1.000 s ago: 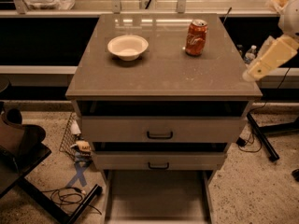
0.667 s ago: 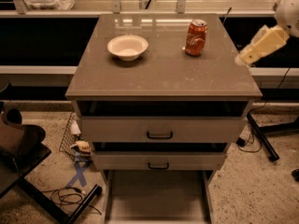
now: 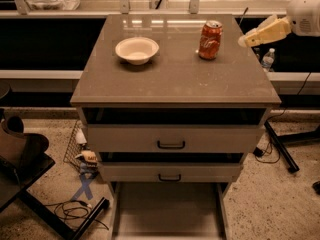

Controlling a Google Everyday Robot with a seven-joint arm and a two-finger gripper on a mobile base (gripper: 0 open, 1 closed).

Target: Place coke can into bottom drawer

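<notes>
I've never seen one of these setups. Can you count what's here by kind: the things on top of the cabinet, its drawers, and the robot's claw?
Cans: 1, the coke can
Bowls: 1, the white bowl
Drawers: 3, top drawer, middle drawer, bottom drawer pulled out
Grippers: 1, the gripper, in the air beside the can, past the cabinet's edge
Total: 6

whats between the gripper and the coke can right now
Nothing. In the camera view, only a bare strip of the cabinet top separates the gripper, hovering by the top's right edge, from the coke can.
</notes>
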